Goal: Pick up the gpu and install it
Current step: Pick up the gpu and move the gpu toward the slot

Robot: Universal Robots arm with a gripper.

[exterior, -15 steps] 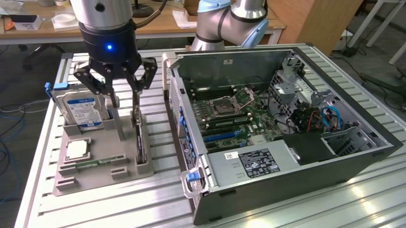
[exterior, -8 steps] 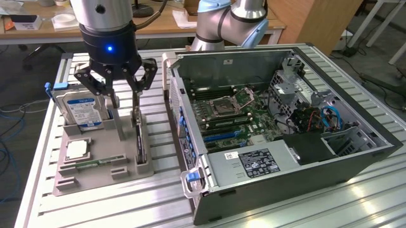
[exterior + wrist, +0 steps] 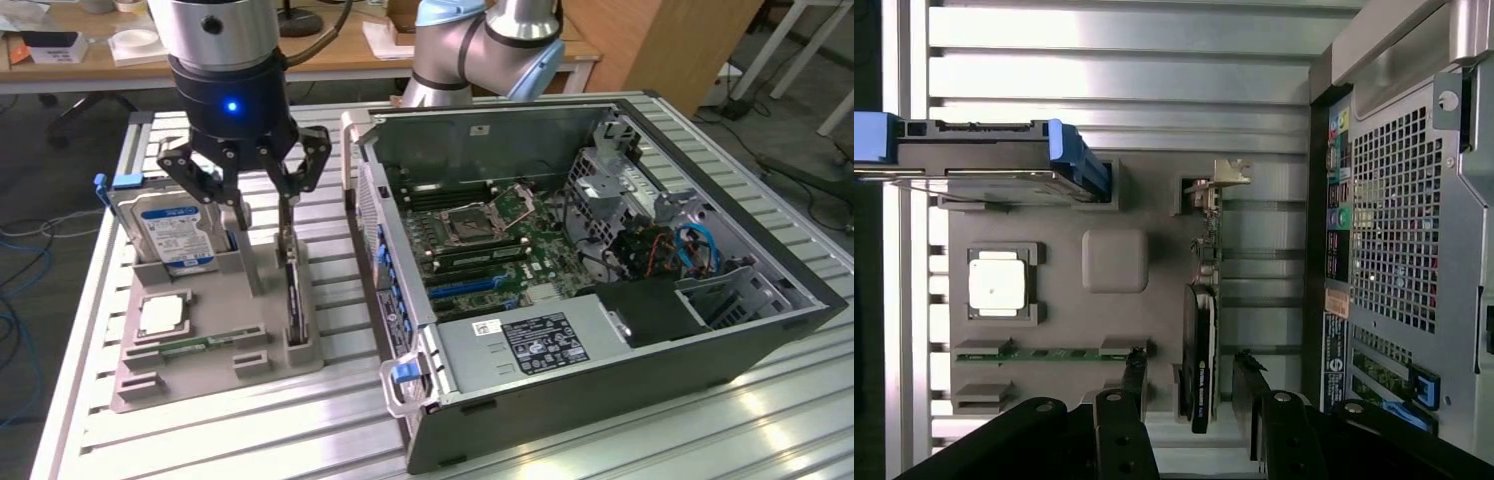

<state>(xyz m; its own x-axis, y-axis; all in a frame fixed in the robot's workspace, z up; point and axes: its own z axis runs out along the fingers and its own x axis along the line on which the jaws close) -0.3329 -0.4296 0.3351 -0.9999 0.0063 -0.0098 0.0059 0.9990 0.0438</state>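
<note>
- Step in hand, by the look of it: approach for the grab. The gripper (image 3: pixel 263 205) is being held just above the tray (image 3: pixel 174 385), jaws spread wide, nothing being gripped.
- The gpu (image 3: pixel 292 295) is being carried edge-up in the tray's long slot, on the tray's side nearest the computer case (image 3: pixel 601 330). It is not lifted yet and not installed.
- In the wrist view the card is being straddled: a finger (image 3: pixel 1136 375) is being shown on each side of it, apart from it, w/ no contact to be seen.
- Imo, centring of the card btw. the fingers is being called for, so both pads land together. A lopsided close is likely to tip it in the tray slot.
- The grip is best being taken on the black body, not on the bare green board or the metal bracket (image 3: pixel 1219 180) at the tray's end.
- A straight, slow descent is being called for: thin card, little margin w/ the tray's slot walls.
- The hard drive (image 3: pixel 170 232) is being held upright at the tray's opposite side, near the outer finger, so clearance there is being treated as the main risk.
</note>
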